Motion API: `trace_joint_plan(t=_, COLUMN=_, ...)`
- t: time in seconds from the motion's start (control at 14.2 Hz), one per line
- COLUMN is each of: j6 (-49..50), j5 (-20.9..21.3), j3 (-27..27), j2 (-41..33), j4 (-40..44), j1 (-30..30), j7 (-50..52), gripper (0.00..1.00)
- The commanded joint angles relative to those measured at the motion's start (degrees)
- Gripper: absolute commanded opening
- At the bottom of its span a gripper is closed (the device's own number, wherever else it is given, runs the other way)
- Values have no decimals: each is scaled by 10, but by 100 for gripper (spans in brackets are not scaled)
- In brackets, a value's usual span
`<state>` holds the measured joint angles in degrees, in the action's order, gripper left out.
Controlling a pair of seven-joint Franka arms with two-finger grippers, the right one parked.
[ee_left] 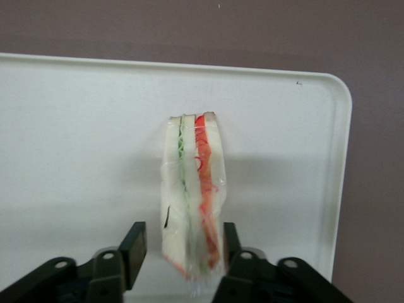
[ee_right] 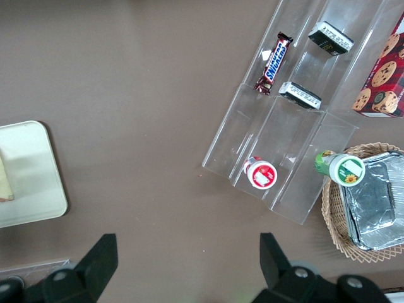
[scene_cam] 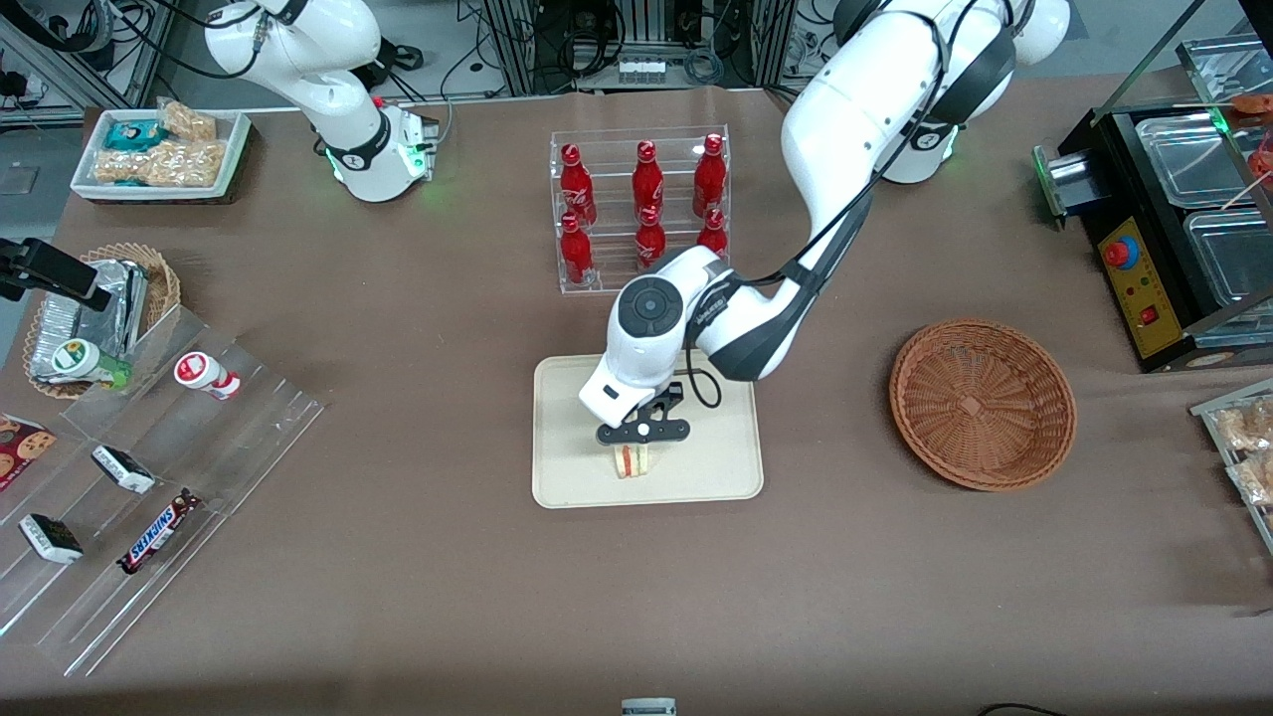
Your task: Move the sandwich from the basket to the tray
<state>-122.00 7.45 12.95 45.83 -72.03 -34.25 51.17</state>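
Observation:
The sandwich [scene_cam: 631,460] [ee_left: 192,202], a plastic-wrapped pale wedge with red and green filling lines, stands on its edge on the cream tray [scene_cam: 716,467] [ee_left: 76,126], in the half nearer the front camera. My gripper [scene_cam: 634,449] [ee_left: 183,237] hangs straight above it, open, with one finger on each side. One finger sits against the wrap; a clear gap shows between the wedge and the second finger [ee_left: 134,243]. The reddish-brown wicker basket [scene_cam: 983,403] sits empty toward the working arm's end of the table.
A clear rack of red bottles [scene_cam: 641,209] stands just farther from the front camera than the tray. A stepped acrylic shelf with snacks [scene_cam: 149,477], a tan basket with foil packets [scene_cam: 99,308] and a white snack bin [scene_cam: 159,149] lie toward the parked arm's end.

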Motion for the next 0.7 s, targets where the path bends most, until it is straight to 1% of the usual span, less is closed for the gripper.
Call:
trace_joint_plan(t=0.0, j6=78, j5=4, j3=-9, j2=-82, j4=-19, j1=-1, j7=6, gripper=100)
trace_joint_plan(t=0.07, j6=111, j5=7, j3=-9, j2=-101, j4=-20, j1=8, j7=0, gripper=100)
trace_joint_plan(t=0.14, j6=132, j5=5, j3=-7, j2=-128, j4=-28, j1=33, j7=-12, gripper=100)
trace_joint_plan(t=0.21, j6=143, j5=0, j3=-5, j2=-155, j4=-49, j1=60, j7=-50, gripper=100)
trace_joint_plan(t=0.35, j6=185, j5=-1, j3=-8, j2=-202, j4=-90, j1=75, j7=-73, gripper=100)
trace_joint_plan(t=0.42, j6=188, j5=-2, j3=-6, j2=-217, j4=-107, j1=107, j7=-75, gripper=100)
trace_joint_plan(t=0.56, j6=191, j5=-2, j3=-6, j2=-238, j4=-135, j1=142, j7=-81, gripper=100)
trace_joint_plan(t=0.63, j6=190, j5=-2, j3=-6, j2=-252, j4=-154, j1=172, j7=-104, gripper=100)
